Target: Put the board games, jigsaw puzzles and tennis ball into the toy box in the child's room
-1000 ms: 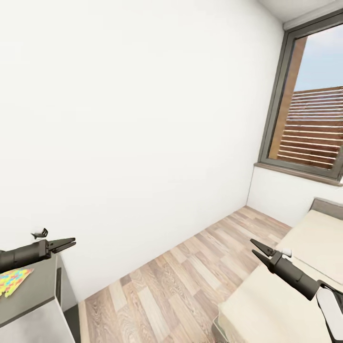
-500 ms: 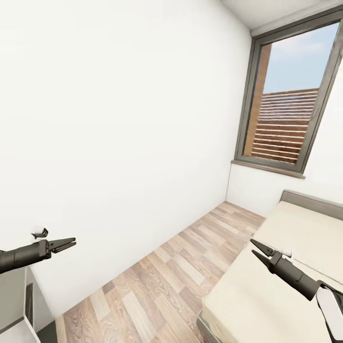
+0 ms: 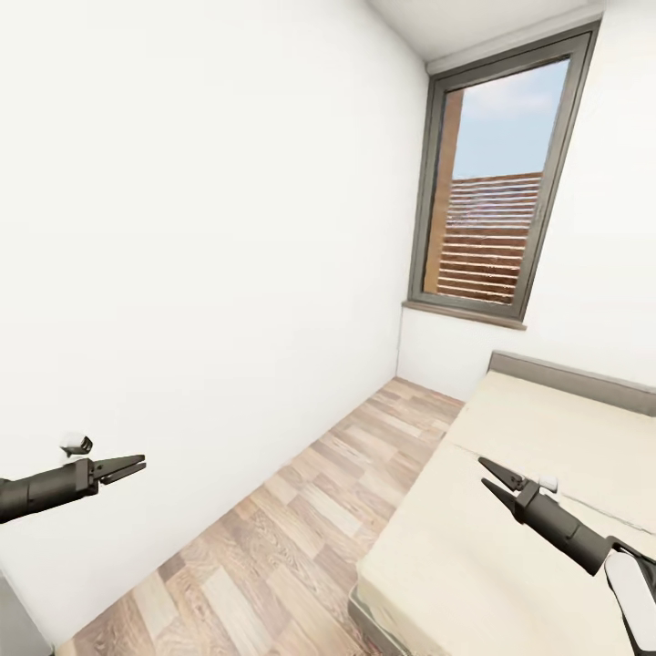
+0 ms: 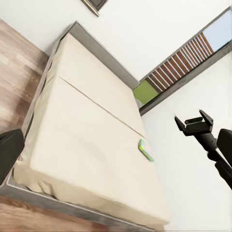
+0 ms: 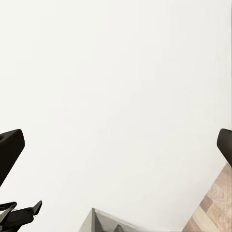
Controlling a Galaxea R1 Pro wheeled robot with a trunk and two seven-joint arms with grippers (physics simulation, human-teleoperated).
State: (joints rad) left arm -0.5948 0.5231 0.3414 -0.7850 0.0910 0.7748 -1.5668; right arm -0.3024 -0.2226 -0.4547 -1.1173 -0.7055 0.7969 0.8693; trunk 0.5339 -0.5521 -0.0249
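The bed (image 3: 510, 547), a beige mattress on a grey frame, fills the lower right of the head view. My right gripper (image 3: 493, 479) hangs open above it, holding nothing. My left gripper (image 3: 124, 468) is open and empty in front of the white wall. The left wrist view looks down the whole bed (image 4: 87, 140); one small flat board game (image 4: 146, 150) with a green edge lies on the mattress near its right-hand edge. A grey corner of the table (image 5: 104, 220) shows in the right wrist view. The toy box, jigsaw puzzles and tennis ball are out of view.
A strip of wood-plank floor (image 3: 301, 528) runs between the white wall on the left and the bed. A tall grey-framed window (image 3: 497, 191) stands at the far end, above the grey headboard (image 3: 569, 378).
The camera has swung to the right: the table with a puzzle mat slid out at the left, and the window and bed came further into view. Both arms kept their pose.
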